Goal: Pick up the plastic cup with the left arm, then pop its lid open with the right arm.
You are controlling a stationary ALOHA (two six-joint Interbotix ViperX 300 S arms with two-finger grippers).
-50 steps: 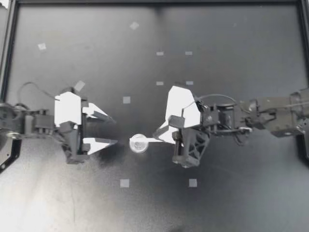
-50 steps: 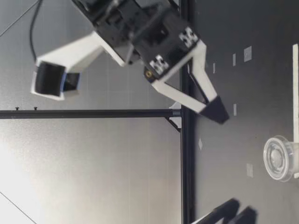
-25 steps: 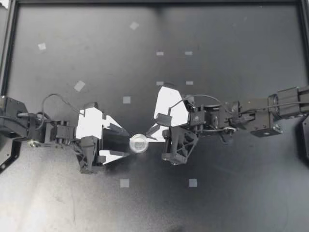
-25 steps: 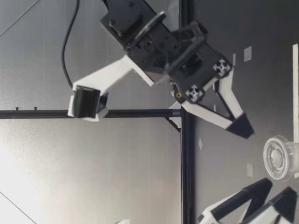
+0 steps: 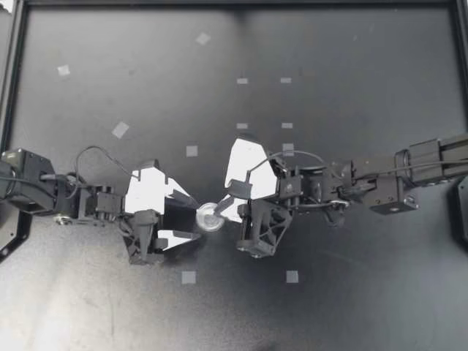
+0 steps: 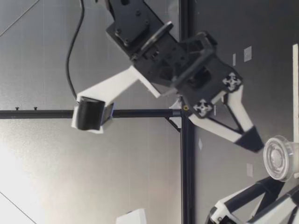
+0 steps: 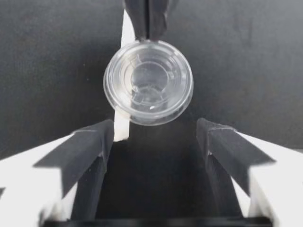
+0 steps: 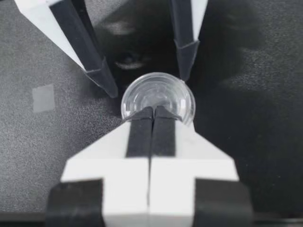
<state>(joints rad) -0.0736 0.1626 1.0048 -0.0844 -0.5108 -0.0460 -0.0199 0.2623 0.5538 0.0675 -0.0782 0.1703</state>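
Cup: a small clear cup [image 5: 210,216] is set mid-table [image 5: 351,307], between the two grippers.
Left gripper [image 5: 194,217]: the jaws are held wide apart, with the cup just ahead of the gap and untouched.
Right gripper [image 5: 225,210]: the jaws are pressed together, and their tips are set against the cup's rim, so that side is blocked.
Strip: a white strip [image 7: 121,127] is seen just beside the cup.
Tape: pale squares [image 5: 189,277] are scattered farther off.

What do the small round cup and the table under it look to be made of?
Small round cup: probably thin clear plastic, glossy; the dark surface shows through it, and it has moulded rings and bright glints. Table: matte black, finely grainy with a dull sheen; perhaps a coated board or a mat, unclear which.
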